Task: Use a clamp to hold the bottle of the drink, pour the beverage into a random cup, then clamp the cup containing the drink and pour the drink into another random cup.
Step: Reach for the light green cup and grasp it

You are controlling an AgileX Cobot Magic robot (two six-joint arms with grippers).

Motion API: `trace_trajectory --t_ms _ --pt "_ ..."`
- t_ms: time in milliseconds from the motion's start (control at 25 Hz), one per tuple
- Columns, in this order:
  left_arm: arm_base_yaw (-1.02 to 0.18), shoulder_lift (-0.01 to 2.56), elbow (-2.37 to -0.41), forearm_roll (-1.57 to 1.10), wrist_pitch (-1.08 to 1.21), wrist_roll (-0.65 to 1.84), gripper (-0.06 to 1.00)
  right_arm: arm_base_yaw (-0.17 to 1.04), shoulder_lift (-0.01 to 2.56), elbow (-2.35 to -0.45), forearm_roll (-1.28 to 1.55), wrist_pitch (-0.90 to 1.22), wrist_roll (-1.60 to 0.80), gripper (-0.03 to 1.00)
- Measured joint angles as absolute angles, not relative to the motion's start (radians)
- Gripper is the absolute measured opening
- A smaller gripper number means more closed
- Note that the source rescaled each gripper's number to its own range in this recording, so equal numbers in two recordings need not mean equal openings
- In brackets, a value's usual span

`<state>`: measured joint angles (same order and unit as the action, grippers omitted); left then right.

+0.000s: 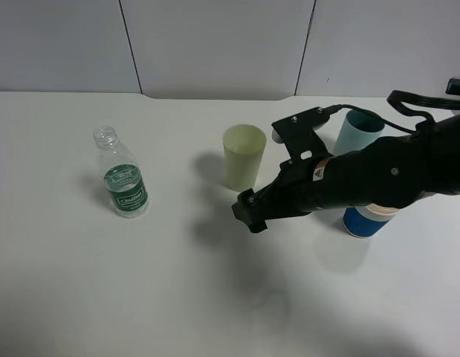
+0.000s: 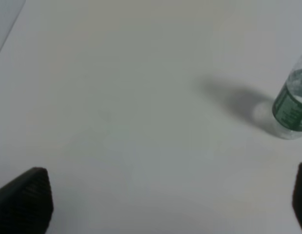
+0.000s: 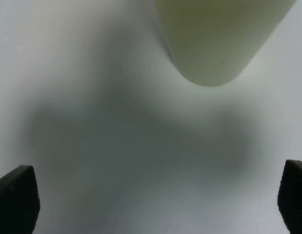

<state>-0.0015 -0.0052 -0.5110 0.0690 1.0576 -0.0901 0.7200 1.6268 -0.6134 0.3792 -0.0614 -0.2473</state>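
The black right gripper (image 3: 151,201) stood wide open, empty, facing the tall pale yellow-green plastic tumbler (image 3: 216,39) (left gripper (image 2: 165,202) likewise open, empty).

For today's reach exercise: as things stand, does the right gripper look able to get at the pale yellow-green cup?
Probably yes. The right gripper stands open, the yellow-green cup upright just ahead of it, with only bare table between.

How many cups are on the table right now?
3. A pale yellow-green cup stands mid-table; a teal cup sits behind the right arm; a blue-banded white cup is partly hidden under that arm. Others could be hidden there.
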Motion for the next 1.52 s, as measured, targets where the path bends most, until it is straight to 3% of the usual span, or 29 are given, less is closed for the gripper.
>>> trace_trajectory --t_ms 120,520,640,680,1280,1520 --pt "-0.002 -0.005 -0.511 0.069 1.058 -0.09 1.0 0.72 1.627 -0.613 0.384 -0.072 -0.254 0.93" --pt "-0.002 -0.005 -0.511 0.069 1.058 -0.09 1.0 0.72 1.627 -0.613 -0.699 -0.073 0.83 0.93" --pt "-0.002 -0.005 -0.511 0.069 1.058 -0.09 1.0 0.721 1.627 -0.613 -1.155 0.142 1.334 0.93" --pt "-0.002 -0.005 -0.511 0.069 1.058 -0.09 1.0 0.721 1.627 -0.613 -1.224 0.188 1.402 0.93" --pt "-0.002 -0.005 -0.511 0.069 1.058 -0.09 1.0 0.744 1.627 -0.613 -1.628 0.314 1.743 0.93" --pt "-0.002 -0.005 -0.511 0.069 1.058 -0.09 1.0 0.748 1.637 -0.613 -1.669 0.32 1.799 0.93"
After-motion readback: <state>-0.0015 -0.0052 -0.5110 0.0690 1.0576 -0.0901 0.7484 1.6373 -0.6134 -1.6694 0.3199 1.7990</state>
